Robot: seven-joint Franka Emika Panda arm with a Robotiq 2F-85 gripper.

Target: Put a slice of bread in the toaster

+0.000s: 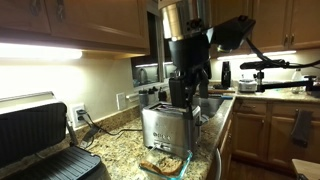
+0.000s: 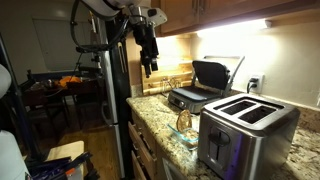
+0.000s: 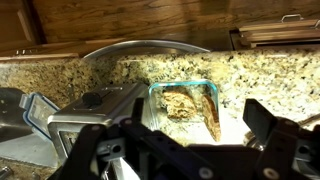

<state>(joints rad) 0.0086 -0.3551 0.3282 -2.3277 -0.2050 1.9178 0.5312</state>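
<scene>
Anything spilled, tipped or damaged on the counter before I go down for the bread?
Nothing stands out. The slice of bread lies in a clear glass dish on the granite counter, beside the upright toaster. The contact grill stands with its lid raised, and no spill is visible.

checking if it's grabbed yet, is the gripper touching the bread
Apart. In an exterior view the gripper hangs high above the glass dish. The wrist view shows the bread lying in that dish, untouched.
</scene>
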